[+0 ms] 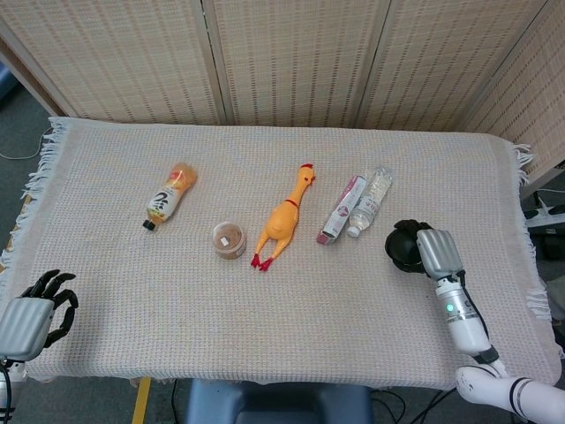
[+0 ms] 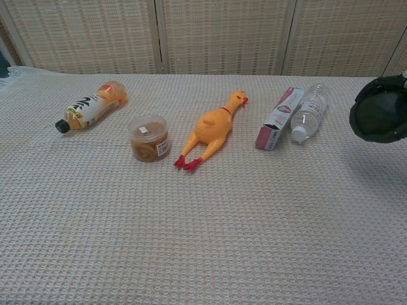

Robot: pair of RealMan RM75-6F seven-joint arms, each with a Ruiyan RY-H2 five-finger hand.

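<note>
Right hand (image 1: 422, 250) hovering near the water bottle (image 1: 370, 201)
Its dark fingers are curled in, holding a dark round object, above the cloth just right of the bottle; the left hand (image 1: 33, 309) rests, fingers loosely spread, at the table's near corner.

Silver-backed right hand (image 1: 424, 251) with black fingers, white forearm, green light

A: How many bottles were on the cloth?
B: Two: one juice bottle (image 1: 169, 195) and one water bottle (image 1: 370, 202).
A: And the rest?
B: One rubber chicken (image 1: 284, 217), one round tub (image 1: 229, 239), one slim box (image 1: 341, 209).
</note>
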